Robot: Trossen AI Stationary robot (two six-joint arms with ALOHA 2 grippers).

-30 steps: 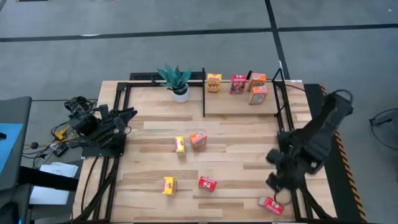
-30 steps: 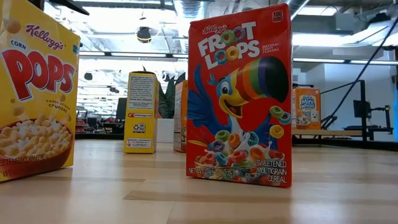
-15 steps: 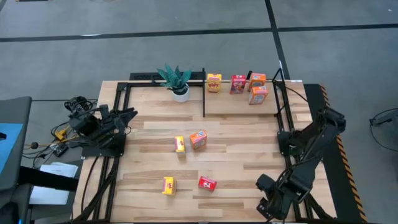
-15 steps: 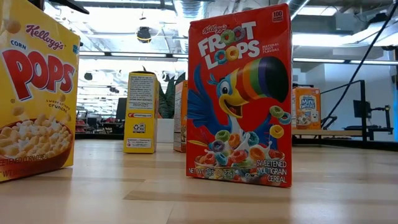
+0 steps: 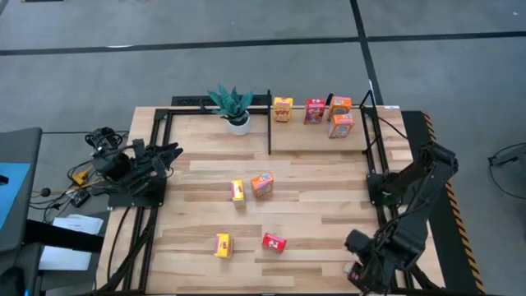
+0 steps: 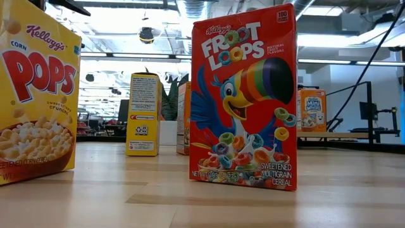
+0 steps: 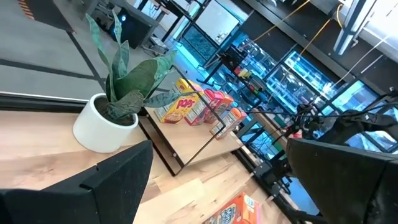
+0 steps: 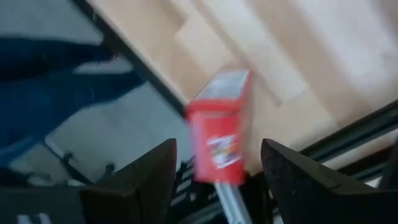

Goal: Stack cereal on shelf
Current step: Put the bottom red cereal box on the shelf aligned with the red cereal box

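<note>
High view: four cereal boxes (image 5: 313, 111) stood on the shelf (image 5: 362, 115); four more lay mid-bench (image 5: 312, 214). Right end effector (image 5: 367, 273), at the near right corner, hovered open over a red box (image 8: 219, 127). Left end effector (image 5: 168, 154) waited open at the left edge.

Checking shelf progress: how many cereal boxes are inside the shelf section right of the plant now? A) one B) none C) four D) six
C: the high view shows four cereal boxes in the shelf bay: one yellow, one red, two orange.
</note>
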